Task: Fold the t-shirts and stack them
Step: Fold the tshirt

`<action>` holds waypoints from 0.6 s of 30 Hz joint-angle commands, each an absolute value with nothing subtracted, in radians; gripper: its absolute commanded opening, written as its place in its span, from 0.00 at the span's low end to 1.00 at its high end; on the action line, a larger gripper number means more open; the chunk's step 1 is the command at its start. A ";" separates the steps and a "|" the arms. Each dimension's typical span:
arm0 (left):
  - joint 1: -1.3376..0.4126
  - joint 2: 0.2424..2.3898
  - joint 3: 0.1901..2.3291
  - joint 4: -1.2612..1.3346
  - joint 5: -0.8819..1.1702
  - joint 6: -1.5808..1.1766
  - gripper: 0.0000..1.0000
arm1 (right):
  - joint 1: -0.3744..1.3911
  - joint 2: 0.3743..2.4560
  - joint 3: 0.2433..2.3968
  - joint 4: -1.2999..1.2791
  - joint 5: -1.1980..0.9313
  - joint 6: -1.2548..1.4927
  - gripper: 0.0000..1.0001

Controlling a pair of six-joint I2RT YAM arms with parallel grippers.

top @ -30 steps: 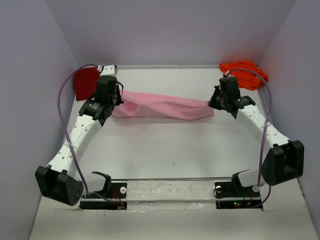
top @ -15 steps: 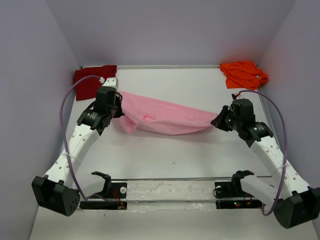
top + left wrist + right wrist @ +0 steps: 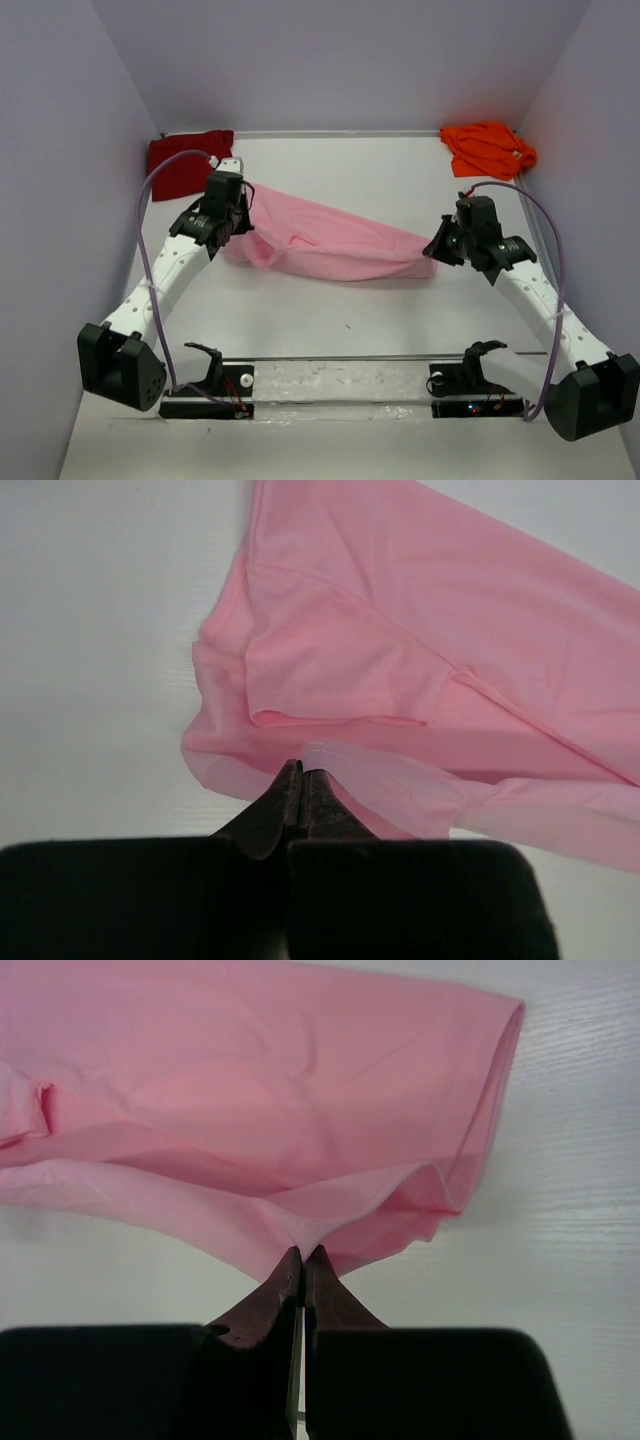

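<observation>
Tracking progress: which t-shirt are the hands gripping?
The light pink t-shirt, pinched by the left hand and right hand; the dark red t-shirt and orange t-shirt lie in far corners.

Left wrist view: pink t-shirt (image 3: 420, 650) runs off top and right edges; right wrist view cuts it top and left. Cloth nipped in left tool (image 3: 302, 778) and right tool (image 3: 303, 1258) is hidden between closed jaws. Top view: cable (image 3: 185, 153) crosses dark red t-shirt (image 3: 190, 140).
</observation>
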State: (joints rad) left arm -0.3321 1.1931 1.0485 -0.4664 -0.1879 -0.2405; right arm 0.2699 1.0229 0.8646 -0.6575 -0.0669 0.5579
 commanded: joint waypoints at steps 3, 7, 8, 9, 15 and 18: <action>-0.324 1.313 1.134 -0.402 -0.268 -0.235 0.00 | 0.279 1.058 0.940 -0.618 0.027 0.578 0.00; -0.316 1.406 1.183 -0.364 -0.252 -0.242 0.00 | 0.279 1.091 0.936 -0.603 0.080 0.574 0.00; -0.316 1.416 1.196 -0.359 -0.252 -0.244 0.00 | 0.279 1.106 0.939 -0.588 0.092 0.568 0.00; -0.316 1.426 1.200 -0.353 -0.253 -0.244 0.00 | 0.279 1.129 0.948 -0.588 0.095 0.568 0.00; -0.314 1.470 1.238 -0.365 -0.239 -0.229 0.00 | 0.279 1.157 0.960 -0.555 0.031 0.580 0.00; -0.314 1.436 1.210 -0.353 -0.218 -0.225 0.00 | 0.279 1.115 0.930 -0.563 0.011 0.569 0.00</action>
